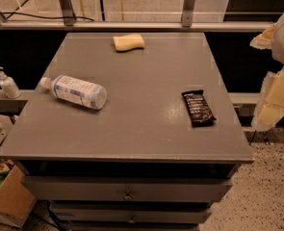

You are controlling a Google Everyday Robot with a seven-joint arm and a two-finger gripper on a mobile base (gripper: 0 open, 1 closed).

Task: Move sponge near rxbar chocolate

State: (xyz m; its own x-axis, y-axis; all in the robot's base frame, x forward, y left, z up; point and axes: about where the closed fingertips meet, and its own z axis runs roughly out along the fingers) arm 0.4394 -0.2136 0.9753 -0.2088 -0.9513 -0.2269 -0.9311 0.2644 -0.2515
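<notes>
The pale yellow sponge [128, 42] lies at the far edge of the grey table [141, 129], near the middle. The rxbar chocolate [198, 108], a dark flat wrapper with small white lettering, lies on the right side of the table, well apart from the sponge. My gripper [276, 88] hangs at the right edge of the view, beyond the table's right side and off its surface, far from the sponge. It holds nothing that I can see.
A clear plastic bottle with a white label [76, 91] lies on its side on the table's left part. A small pump dispenser [6, 83] stands on a ledge to the left. Cardboard boxes [6, 201] sit on the floor at lower left. Drawers [127, 191] are below.
</notes>
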